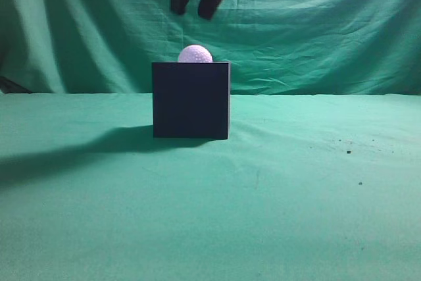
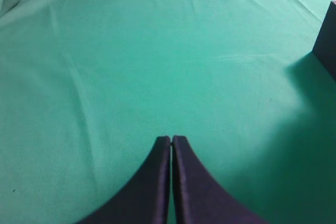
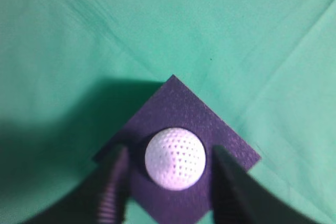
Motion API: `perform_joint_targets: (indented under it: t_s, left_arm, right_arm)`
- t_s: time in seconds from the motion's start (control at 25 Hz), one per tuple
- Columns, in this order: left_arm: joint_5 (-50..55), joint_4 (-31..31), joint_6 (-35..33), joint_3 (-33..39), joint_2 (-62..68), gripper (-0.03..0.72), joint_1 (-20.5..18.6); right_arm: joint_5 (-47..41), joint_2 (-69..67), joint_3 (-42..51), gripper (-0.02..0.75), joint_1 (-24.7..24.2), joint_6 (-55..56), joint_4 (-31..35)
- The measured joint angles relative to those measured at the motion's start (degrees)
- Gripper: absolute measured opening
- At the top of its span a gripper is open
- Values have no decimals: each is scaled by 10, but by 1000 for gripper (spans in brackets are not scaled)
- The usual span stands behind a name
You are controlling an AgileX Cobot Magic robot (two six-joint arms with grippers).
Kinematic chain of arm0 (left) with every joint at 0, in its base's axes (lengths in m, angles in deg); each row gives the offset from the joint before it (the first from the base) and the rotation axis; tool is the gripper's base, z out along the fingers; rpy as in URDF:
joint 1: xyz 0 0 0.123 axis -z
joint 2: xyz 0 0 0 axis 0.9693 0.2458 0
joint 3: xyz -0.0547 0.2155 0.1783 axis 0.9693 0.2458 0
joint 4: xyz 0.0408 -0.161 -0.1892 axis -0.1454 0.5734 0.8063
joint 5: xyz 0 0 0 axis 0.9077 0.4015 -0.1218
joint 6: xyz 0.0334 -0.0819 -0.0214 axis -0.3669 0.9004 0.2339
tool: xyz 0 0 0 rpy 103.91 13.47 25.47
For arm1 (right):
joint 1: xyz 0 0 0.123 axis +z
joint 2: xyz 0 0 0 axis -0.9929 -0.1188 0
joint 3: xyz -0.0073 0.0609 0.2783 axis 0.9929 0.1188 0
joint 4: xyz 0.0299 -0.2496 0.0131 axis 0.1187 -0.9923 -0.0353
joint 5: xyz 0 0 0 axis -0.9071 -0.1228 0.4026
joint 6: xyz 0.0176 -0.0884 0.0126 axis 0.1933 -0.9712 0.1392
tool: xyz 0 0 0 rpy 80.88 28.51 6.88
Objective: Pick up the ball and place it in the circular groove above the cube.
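Jaws about half open on the right gripper [image 1: 198, 12], two dark fingers hanging in the air directly above the matte dark navy-black cube [image 1: 191, 100] in the exterior view, clear of everything, nothing between them. On top of that cube sits the small white dimpled golf ball [image 1: 195, 54], its lower part sunk below the cube's top edge, so only the upper dome shows over the rim. The cube stands on the green cloth-covered table [image 1: 296, 195], a long shadow running off from its left side, a green cloth backdrop [image 1: 329, 24] hanging behind it. Over to the left wrist view: the left gripper [image 2: 171, 141] has its two dark fingers pressed together tip to tip, holding nothing, poised over bare green cloth, and just a dark corner of the cube [image 2: 327, 38] peeks in at the right edge. Now the right wrist view, looking straight down: the ball [image 3: 175, 158] rests in the middle of the cube's top face [image 3: 184, 111], and the right gripper [image 3: 168, 182] straddles it, one ribbed finger on either side of the ball, each standing apart from it.
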Motion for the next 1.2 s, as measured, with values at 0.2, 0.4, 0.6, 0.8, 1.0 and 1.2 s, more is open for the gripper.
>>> perform_joint_targets:
  t_s: [0.2,0.4,0.6,0.8,1.0,1.2]
  left_arm:
    - [0,0,0,0,0,0,0]
    - [0,0,0,0,0,0,0]
    - [0,0,0,0,0,0,0]
    - [0,0,0,0,0,0,0]
    - [0,0,0,0,0,0,0]
    - [0,0,0,0,0,0,0]
  right_arm:
    - [-89,19,-52,36,0,24,-25]
    - [-99,67,-39,0,-1,66,-64]
    - [-100,173,57,0,-1,94,-68]
    - [-90,313,217,0,-1,116,-68]
    - [-2,464,370,0,-1,120,-64]
    - [67,591,496,0,-1,120,-49]
